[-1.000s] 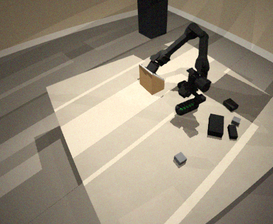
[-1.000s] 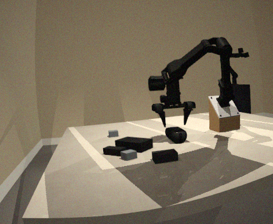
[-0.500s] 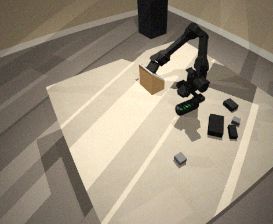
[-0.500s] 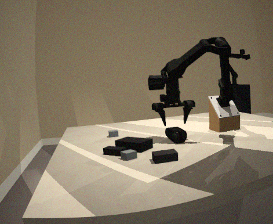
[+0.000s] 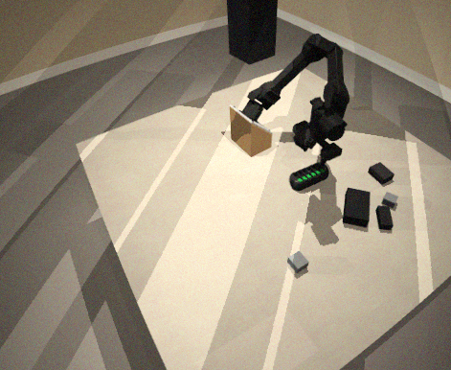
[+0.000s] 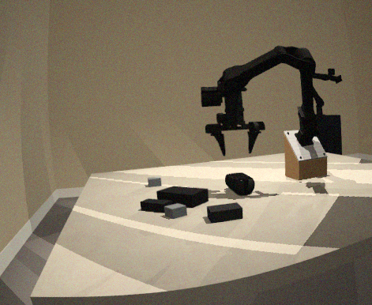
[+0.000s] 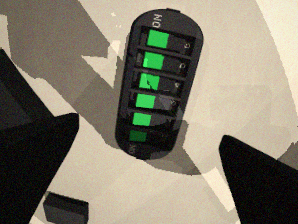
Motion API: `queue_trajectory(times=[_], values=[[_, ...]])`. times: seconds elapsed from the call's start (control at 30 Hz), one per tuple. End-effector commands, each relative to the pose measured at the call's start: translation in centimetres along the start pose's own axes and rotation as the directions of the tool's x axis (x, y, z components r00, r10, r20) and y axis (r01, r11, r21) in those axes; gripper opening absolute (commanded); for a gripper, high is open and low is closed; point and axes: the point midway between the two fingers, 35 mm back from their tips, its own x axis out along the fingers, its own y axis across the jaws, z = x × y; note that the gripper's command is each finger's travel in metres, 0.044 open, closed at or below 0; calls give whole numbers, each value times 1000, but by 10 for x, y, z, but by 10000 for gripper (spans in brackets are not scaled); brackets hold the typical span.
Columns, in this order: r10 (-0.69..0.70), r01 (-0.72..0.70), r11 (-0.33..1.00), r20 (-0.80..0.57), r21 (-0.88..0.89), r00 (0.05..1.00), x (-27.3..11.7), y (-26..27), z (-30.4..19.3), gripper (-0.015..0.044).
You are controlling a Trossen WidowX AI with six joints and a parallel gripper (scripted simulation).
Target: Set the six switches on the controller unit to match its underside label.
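Observation:
The dark grey controller unit (image 5: 309, 179) (image 6: 239, 183) (image 7: 160, 90) lies on the bench with its switch side up. The wrist view shows all six rockers in a row, each with a green end on the left and a dark end on the right. The lowest green end is in shadow and darker. Which ends are pressed down is hard to tell. The label on the underside is hidden. My gripper (image 6: 237, 153) (image 7: 150, 132) is open and empty, above the unit and clear of it, with its fingertips pointing down.
A large black box (image 5: 356, 207) (image 6: 182, 196), two smaller black blocks (image 5: 381, 173) (image 5: 384, 218) and a small grey cube (image 5: 390, 199) (image 6: 175, 210) lie beside the unit. Another grey cube (image 5: 298, 262) (image 6: 154, 182) lies farther off. The arm's wooden mount (image 5: 252, 139) (image 6: 306, 167) stands on the bench.

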Motion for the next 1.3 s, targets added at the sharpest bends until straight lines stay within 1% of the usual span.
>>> queue_trajectory(times=[0.0,0.43,0.77,1.27], values=[[-7,7,1000,2,-4,1000,0,-1,0,335],[-7,7,1000,2,-4,1000,0,-1,0,0],[-7,7,1000,2,-4,1000,0,-1,0,0],[-3,3,1000,0,-2,1000,0,0,-1,394]])
